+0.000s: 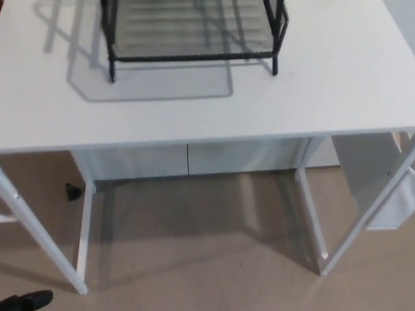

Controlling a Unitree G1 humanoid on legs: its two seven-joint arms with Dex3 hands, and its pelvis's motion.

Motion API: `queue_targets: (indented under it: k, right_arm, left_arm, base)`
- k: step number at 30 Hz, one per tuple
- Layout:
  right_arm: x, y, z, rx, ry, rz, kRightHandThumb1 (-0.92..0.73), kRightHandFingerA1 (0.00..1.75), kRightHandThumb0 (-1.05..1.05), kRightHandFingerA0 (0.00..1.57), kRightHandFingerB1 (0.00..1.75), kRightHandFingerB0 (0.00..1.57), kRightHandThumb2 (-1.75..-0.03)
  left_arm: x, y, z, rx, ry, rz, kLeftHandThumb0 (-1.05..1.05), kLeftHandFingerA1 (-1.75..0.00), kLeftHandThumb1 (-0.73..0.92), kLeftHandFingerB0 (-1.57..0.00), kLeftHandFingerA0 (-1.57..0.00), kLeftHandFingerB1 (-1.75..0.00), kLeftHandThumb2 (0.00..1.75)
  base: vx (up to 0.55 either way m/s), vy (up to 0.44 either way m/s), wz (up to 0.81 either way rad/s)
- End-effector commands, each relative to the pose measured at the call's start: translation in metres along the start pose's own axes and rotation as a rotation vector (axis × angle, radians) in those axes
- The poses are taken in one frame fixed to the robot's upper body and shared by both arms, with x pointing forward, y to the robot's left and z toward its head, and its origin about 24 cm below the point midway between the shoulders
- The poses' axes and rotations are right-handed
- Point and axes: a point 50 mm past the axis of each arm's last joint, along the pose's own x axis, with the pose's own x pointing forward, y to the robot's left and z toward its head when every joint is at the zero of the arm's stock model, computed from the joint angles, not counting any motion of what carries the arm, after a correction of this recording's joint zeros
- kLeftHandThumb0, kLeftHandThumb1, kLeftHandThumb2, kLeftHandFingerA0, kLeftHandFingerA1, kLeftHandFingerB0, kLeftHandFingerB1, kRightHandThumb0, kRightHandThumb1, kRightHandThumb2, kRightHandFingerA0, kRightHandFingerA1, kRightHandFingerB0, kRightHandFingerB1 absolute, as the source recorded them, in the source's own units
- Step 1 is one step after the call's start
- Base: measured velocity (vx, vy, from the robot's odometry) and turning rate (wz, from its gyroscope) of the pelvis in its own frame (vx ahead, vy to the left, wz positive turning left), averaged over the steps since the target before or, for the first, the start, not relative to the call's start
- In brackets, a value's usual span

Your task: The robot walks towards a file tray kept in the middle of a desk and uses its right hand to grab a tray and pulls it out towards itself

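Head view, read from left to right. At the bottom left corner part of the robot's black left hand shows above the beige carpet. Beside it rises the desk's white left leg, and a small dark object sits on the floor under the desk near that side. The white desk fills the upper half of the frame, its front edge running across the picture. On its top, toward the back and roughly central, stands the black wire file tray, its mesh shelf visible and its upper part cut off by the top edge; it casts a grey shadow on the desk to its left and front. Beneath the desk a white cabinet stands against the rear. At the right, the desk's white right legs slant down to the carpet. Only that part of the left hand appears, and the right hand is out of view, so whether each is released, clenched or grasping cannot be told.
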Motion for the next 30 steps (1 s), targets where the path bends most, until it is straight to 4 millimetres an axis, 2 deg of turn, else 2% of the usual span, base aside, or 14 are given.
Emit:
queue_targets:
  k: [1, 8, 22, 23, 27, 28, 29, 30]
  right_arm:
    - [-0.0016, -0.0048, 0.0, -0.02, -0.005, -0.012, -0.56, 0.54, -0.25, 0.58, 0.49, 0.5, -0.56]
    - [-0.0016, -0.0048, 0.0008, -0.023, -0.004, -0.012, -0.57, 0.54, -0.24, 0.59, 0.5, 0.52, -0.56]
    - [-0.0018, -0.003, -0.0014, -0.017, 0.002, -0.012, -0.57, 0.54, -0.23, 0.6, 0.5, 0.53, -0.56]
    - [-0.0017, -0.003, -0.0019, -0.017, 0.003, -0.013, -0.58, 0.54, -0.22, 0.61, 0.5, 0.54, -0.56]
    - [-0.002, -0.0023, -0.0021, -0.021, -0.003, -0.007, -0.58, 0.55, -0.22, 0.61, 0.51, 0.54, -0.57]
    - [-0.0019, -0.0019, -0.002, -0.027, -0.002, -0.007, -0.57, 0.54, -0.23, 0.61, 0.51, 0.54, -0.56]
    - [-0.0019, -0.0019, -0.0021, -0.029, -0.002, -0.005, -0.58, 0.54, -0.23, 0.61, 0.5, 0.54, -0.56]
    - [-0.002, -0.0017, -0.0022, -0.029, -0.002, -0.005, -0.58, 0.54, -0.23, 0.62, 0.51, 0.55, -0.56]
  left_arm:
    - [-0.001, 0.0024, 0.0044, 0.04, -0.034, 0.006, -0.36, -0.43, 0.45, -0.54, -0.56, -0.4, 0.53]
    - [0.0002, 0.002, 0.0056, 0.042, -0.03, 0.006, -0.36, -0.43, 0.45, -0.55, -0.57, -0.41, 0.53]
    - [0.0014, 0.0016, 0.0075, 0.066, -0.023, 0.009, -0.38, -0.45, 0.44, -0.6, -0.62, -0.42, 0.53]
    - [0.0016, 0.0016, 0.0072, 0.067, -0.022, 0.005, -0.41, -0.58, 0.35, -0.47, -0.59, -0.51, 0.74]
    - [0.0019, 0.0008, 0.0066, 0.074, -0.021, -0.005, -0.43, -0.58, 0.35, -0.48, -0.58, -0.51, 0.74]
    - [0.0017, 0.0009, 0.0069, 0.076, -0.021, -0.009, -0.45, -0.56, 0.36, -0.48, -0.57, -0.5, 0.73]
    - [0.002, 0.0008, 0.0069, 0.081, -0.019, -0.011, -0.4, -0.44, 0.44, -0.6, -0.61, -0.42, 0.53]
    - [0.0021, 0.0006, 0.007, 0.084, -0.017, -0.014, -0.41, -0.44, 0.45, -0.59, -0.6, -0.41, 0.53]
  base:
    - [0.27, -0.013, 0.35]
    - [0.18, -0.018, -0.07]
    - [0.2, 0.136, -0.03]
    - [0.13, -0.025, 0.06]
    - [0.13, -0.097, 0.06]
    - [0.1, -0.127, -0.01]
    - [0.06, -0.159, -0.18]
    - [0.11, -0.31, 0.21]
